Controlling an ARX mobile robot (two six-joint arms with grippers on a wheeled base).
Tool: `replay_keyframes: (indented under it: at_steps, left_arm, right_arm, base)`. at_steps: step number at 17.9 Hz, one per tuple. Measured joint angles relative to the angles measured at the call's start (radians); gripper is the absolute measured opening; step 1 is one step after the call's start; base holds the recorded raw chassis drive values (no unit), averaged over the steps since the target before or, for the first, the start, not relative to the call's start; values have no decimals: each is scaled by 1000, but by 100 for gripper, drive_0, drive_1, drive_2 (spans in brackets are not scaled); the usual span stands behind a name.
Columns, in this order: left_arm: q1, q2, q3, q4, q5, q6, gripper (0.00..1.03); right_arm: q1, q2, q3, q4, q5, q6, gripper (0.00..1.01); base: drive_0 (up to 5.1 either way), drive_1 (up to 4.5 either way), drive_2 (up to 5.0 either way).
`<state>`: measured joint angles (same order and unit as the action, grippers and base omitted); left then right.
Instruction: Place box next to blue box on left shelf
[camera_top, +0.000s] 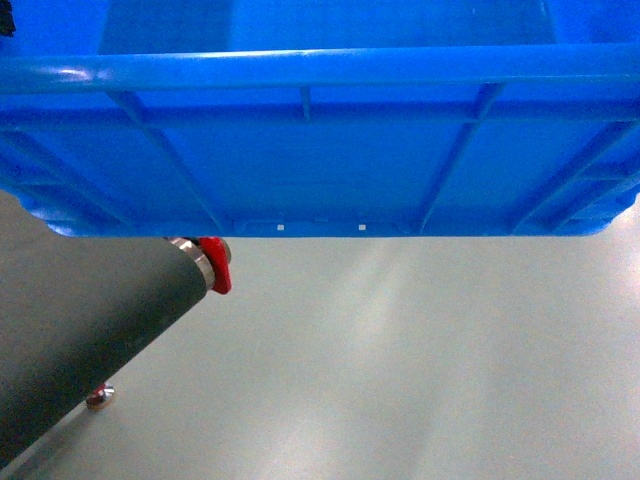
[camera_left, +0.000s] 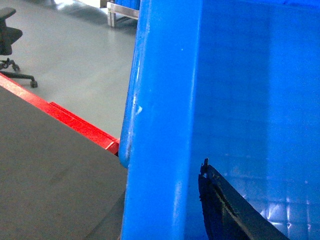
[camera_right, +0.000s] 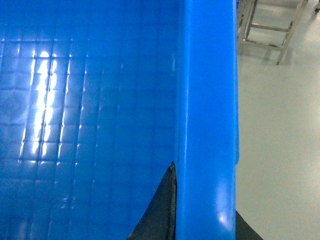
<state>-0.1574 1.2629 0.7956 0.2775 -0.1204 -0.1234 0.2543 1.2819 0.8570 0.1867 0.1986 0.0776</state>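
Box (camera_top: 320, 150) fills top half of head view, held above grey floor (camera_top: 400, 380). Left gripper (camera_left: 220, 210) is clamped on rim at lower right of its view; right gripper (camera_right: 170, 205) likewise, bottom centre.

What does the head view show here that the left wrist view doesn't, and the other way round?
Only the head view shows the box from outside: its ribbed wall, rolled rim and underside held above bare floor, with a grey padded roll at lower left. Of the two, only the left wrist view shows the box's gridded inner floor, a dark finger of the left gripper inside the wall, an office chair and a red frame bar. Both share the blue box and the grey floor. The shelf shows only in the left wrist view.
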Motion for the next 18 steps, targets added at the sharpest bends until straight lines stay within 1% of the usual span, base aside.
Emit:
replay_keyframes:
  at_steps: [18]
  left_arm:
    - [0,0,0,0,0,0,30]
  right_arm:
    - [0,0,0,0,0,0,7]
  base:
    - [-163,-163,-163]
